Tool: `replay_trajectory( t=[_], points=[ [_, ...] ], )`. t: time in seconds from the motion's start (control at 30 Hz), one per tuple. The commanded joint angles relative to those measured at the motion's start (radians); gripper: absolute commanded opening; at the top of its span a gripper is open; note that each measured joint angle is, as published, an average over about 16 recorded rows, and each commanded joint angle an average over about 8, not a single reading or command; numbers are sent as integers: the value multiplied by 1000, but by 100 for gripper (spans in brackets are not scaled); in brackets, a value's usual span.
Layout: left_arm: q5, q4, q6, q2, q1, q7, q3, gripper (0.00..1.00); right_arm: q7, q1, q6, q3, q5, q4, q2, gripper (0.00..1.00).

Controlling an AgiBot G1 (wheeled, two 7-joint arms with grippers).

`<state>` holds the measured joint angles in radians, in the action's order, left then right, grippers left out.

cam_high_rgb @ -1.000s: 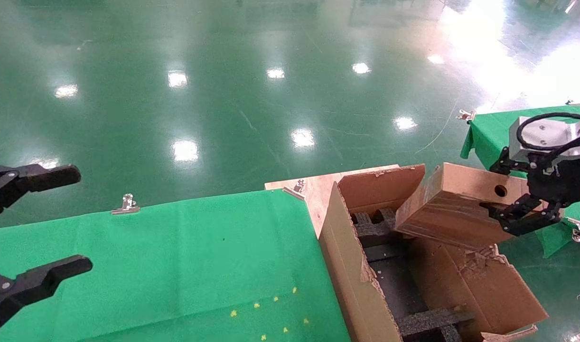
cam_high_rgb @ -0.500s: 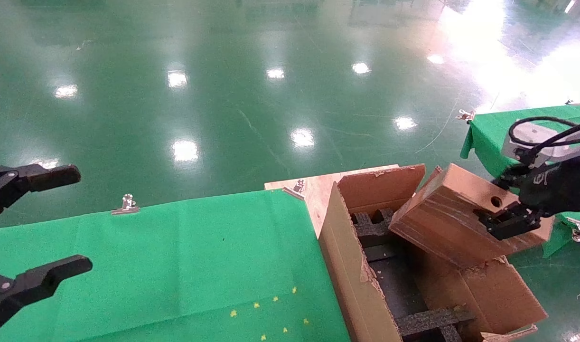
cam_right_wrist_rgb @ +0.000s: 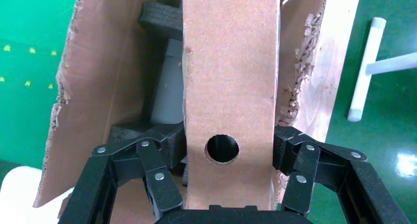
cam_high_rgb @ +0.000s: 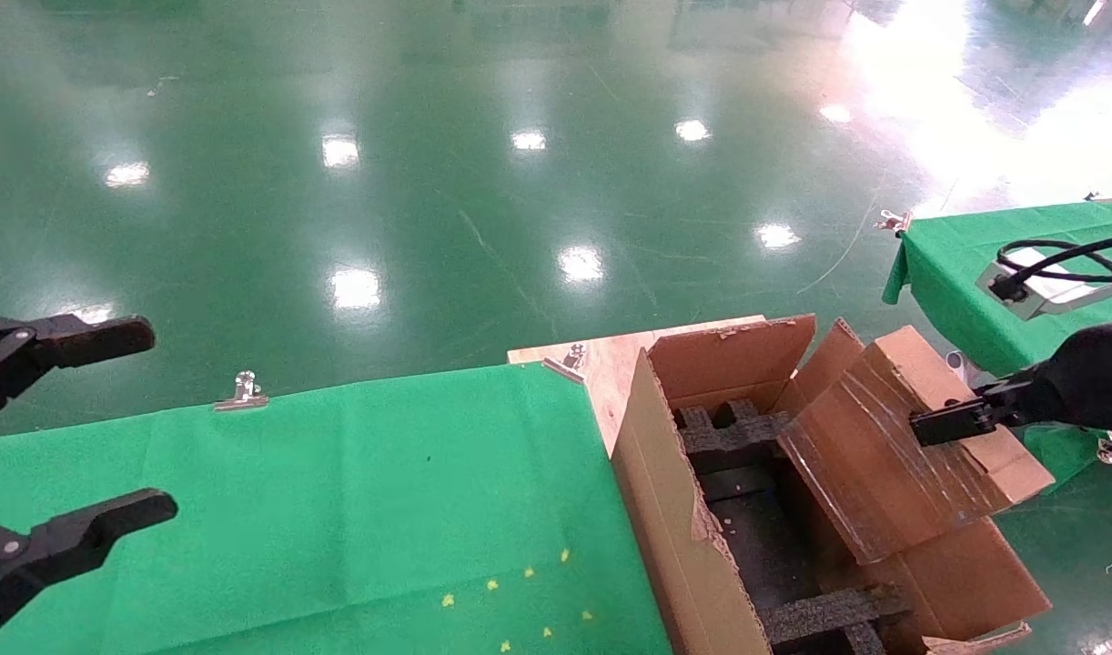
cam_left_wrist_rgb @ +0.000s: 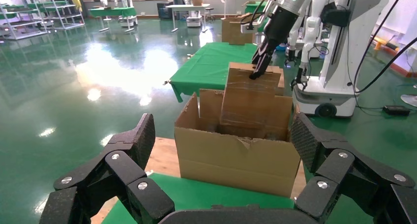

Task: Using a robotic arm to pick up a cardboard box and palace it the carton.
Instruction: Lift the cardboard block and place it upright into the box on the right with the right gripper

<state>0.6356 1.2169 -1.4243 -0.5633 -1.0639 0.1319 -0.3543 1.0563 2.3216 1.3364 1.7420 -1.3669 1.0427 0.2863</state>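
Observation:
The small brown cardboard box (cam_high_rgb: 884,455) is tilted steeply, its lower end inside the large open carton (cam_high_rgb: 674,537) and its upper end above the carton's right flap. My right gripper (cam_high_rgb: 943,426) is shut on that upper end. In the right wrist view the gripper (cam_right_wrist_rgb: 228,145) clamps both sides of the box (cam_right_wrist_rgb: 228,71), just beside its round hole (cam_right_wrist_rgb: 222,148), over black foam blocks (cam_right_wrist_rgb: 162,19). The left wrist view shows the box (cam_left_wrist_rgb: 255,101) standing in the carton (cam_left_wrist_rgb: 236,157). My left gripper (cam_high_rgb: 151,423) hangs open at the far left, over the green table.
The green-clothed table (cam_high_rgb: 338,491) lies left of the carton, with clips (cam_high_rgb: 244,389) on its far edge. A bare wooden corner (cam_high_rgb: 611,359) borders the carton. A second green table (cam_high_rgb: 956,264) stands at the right. A white tube (cam_right_wrist_rgb: 364,71) lies on the floor.
My right gripper swung over and tipped the cardboard box from nearly level to steeply tilted, lowering its front end into the carton. The left gripper stayed still.

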Motion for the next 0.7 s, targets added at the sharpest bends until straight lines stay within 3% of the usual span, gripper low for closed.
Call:
replay_trajectory(
  t=[0.03,0.3,0.7],
  points=[
    [0,0,0,0,0,0,0,100,24,-4,-7,2,-4,6,-3,0],
    [0,0,0,0,0,0,0,100,65,-26,-36,15,-19,-2,1,0],
    [0,0,0,0,0,0,0,100,202,-126,-175,67,-71,16,18,0]
  ],
)
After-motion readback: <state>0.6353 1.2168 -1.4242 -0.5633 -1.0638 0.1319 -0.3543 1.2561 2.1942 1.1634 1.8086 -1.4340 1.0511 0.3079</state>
